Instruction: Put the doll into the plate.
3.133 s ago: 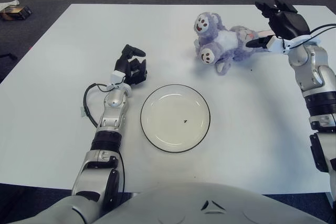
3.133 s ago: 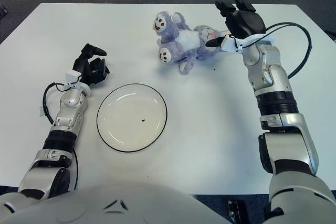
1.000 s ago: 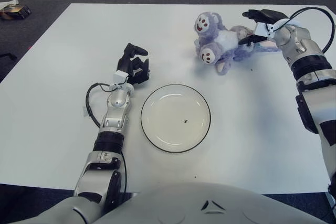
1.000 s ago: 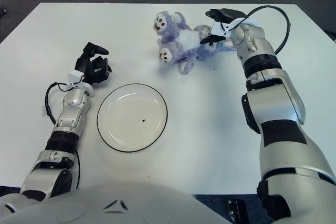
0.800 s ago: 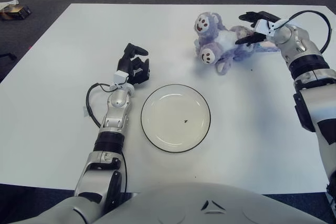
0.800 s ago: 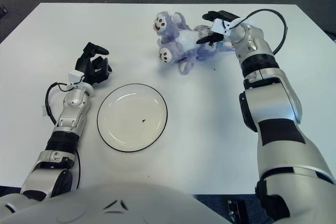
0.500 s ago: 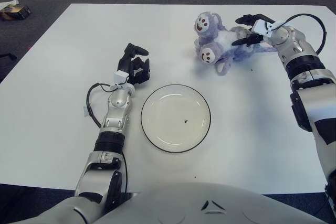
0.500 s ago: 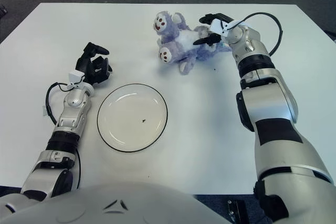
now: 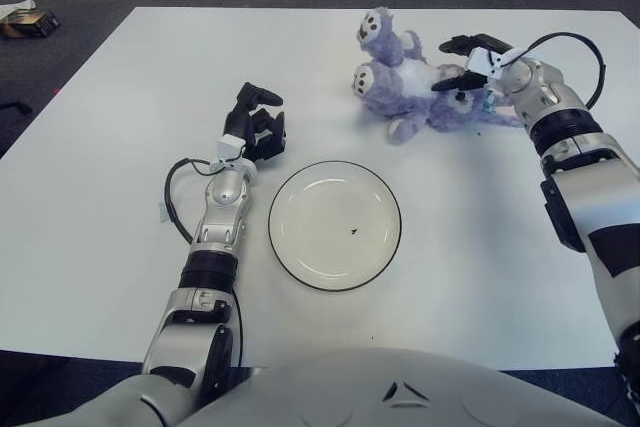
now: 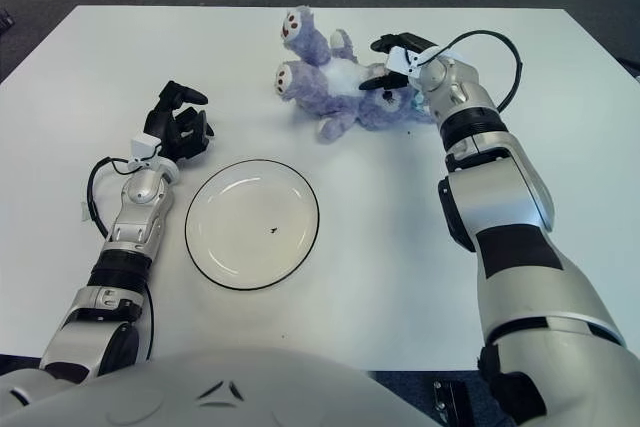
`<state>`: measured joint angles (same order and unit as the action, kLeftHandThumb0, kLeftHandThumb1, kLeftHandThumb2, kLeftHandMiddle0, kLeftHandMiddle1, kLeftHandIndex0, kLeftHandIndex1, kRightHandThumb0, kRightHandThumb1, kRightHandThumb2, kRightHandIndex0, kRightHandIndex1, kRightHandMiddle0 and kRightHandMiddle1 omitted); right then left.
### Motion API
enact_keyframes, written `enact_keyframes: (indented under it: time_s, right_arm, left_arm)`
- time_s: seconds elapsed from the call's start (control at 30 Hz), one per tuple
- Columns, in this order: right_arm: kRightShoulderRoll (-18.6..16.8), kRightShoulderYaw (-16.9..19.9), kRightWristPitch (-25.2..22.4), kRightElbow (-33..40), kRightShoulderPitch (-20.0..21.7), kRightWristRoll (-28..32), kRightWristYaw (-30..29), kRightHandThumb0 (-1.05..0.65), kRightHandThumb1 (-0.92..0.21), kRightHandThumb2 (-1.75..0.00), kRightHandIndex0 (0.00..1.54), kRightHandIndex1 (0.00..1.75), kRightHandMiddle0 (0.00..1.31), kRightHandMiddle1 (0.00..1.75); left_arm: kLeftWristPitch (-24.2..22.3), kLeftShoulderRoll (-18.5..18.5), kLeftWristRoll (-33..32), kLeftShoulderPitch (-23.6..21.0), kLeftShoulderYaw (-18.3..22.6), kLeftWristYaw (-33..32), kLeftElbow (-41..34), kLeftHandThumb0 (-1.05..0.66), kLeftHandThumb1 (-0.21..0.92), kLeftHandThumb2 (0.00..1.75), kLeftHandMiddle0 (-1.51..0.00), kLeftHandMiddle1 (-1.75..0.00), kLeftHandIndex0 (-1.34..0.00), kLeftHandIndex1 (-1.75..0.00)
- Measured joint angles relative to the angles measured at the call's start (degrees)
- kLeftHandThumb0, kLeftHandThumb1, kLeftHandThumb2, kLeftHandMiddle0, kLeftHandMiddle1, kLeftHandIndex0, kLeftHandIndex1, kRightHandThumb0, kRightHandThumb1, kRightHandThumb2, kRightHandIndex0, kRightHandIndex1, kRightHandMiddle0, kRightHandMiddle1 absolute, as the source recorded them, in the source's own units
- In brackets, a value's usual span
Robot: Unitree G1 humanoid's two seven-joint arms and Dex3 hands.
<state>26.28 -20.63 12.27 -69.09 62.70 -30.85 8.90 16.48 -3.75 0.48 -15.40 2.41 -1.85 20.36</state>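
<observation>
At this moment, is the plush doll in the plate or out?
Out. The purple plush doll lies on the table beyond the bare plate, right hand at it.

i see a lavender-purple doll (image 9: 405, 87) with a white belly and pale soles marked with dark paw prints, lying on the white table (image 9: 120, 207). the plate (image 9: 334, 225) is cream-white with a thin black rim and a tiny dark speck near its middle. both hands, left hand (image 9: 252, 125) and right hand (image 9: 470, 59), have black fingers on silver-grey arms with black joints.
</observation>
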Motion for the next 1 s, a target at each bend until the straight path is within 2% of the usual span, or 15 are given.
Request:
enact_keyframes:
  time_s: [0.63, 1.0]
  right_arm:
    - [0.5, -0.6, 2.3, 0.1, -1.1, 0.2, 0.7, -0.59, -0.90, -0.01, 0.65, 1.58, 0.47, 0.03]
    - [2.1, 0.6, 3.2, 1.2, -3.2, 2.2, 3.8, -0.55, -0.91, 0.00, 0.65, 1.66, 0.55, 0.04]
  left_arm:
    - [0.1, 0.0, 0.0, 0.0, 0.0, 0.0, 0.1, -0.38, 0.67, 0.85, -0.70, -1.75, -0.35, -1.75]
    - [0.1, 0.0, 0.0, 0.0, 0.1, 0.0, 0.0, -0.38, 0.67, 0.85, -0.70, -1.75, -0.35, -1.75]
